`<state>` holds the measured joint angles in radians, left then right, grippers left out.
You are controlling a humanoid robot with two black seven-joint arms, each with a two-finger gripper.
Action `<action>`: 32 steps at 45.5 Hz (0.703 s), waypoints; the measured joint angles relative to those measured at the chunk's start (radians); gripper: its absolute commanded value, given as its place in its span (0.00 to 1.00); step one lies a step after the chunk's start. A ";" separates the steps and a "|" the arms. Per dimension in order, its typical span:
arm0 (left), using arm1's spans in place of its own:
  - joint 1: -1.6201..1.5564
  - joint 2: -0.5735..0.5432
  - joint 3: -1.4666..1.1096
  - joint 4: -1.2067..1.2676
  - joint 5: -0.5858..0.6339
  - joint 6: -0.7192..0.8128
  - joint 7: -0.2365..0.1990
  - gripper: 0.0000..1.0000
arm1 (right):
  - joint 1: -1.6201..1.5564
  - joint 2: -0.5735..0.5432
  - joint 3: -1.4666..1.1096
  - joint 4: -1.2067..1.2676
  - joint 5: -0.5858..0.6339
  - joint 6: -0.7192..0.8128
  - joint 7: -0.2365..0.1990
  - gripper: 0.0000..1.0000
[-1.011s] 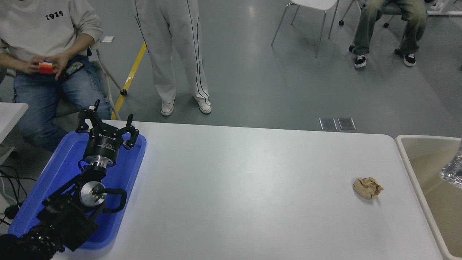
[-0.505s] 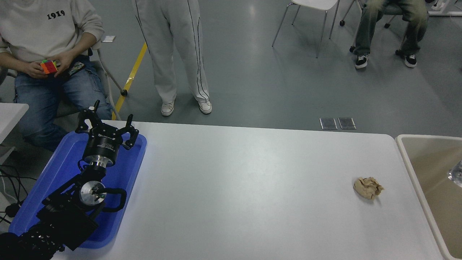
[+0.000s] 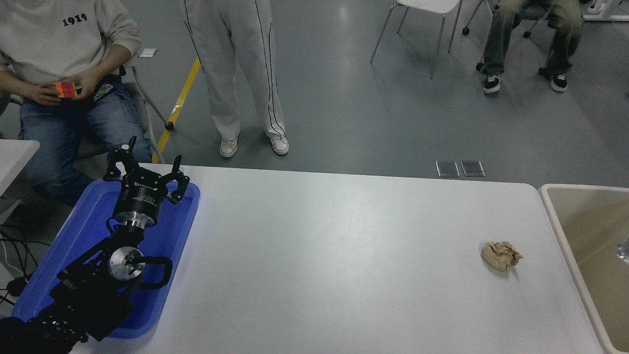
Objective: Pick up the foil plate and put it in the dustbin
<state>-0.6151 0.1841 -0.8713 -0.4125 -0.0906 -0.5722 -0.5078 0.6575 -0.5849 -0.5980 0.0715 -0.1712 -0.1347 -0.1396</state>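
Foil plate point(image 3: 624, 250) shows only as a silver sliver over the bin point(image 3: 565, 231), at the frame's right edge. Right claw is out of view; left claw point(image 3: 142, 169) idles spread, far left of the bin.

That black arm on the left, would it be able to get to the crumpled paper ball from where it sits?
Probably not easily. The left gripper sits over the blue tray at the table's far left, while the paper ball lies near the dustbin. Nothing blocks the way.

Table point(image 3: 334, 255) mid open; paper ball point(image 3: 501, 255) near dustbin point(image 3: 565, 231).
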 measured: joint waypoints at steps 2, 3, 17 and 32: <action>0.000 0.000 0.000 0.000 0.000 0.000 0.000 1.00 | -0.002 0.001 0.000 -0.003 0.000 -0.022 0.000 0.92; 0.000 0.000 0.000 0.000 0.000 0.000 0.000 1.00 | -0.003 0.002 0.001 -0.004 0.000 -0.032 0.000 0.93; 0.000 0.000 0.000 0.001 0.000 0.000 0.000 1.00 | -0.019 0.028 0.001 -0.009 0.001 -0.130 -0.001 0.99; 0.000 0.000 0.000 0.001 0.000 0.000 0.000 1.00 | 0.026 0.014 0.004 0.057 -0.006 -0.143 -0.004 1.00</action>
<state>-0.6151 0.1840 -0.8713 -0.4112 -0.0909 -0.5722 -0.5078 0.6838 -0.5713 -0.5944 0.1289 -0.1777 -0.2781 -0.1431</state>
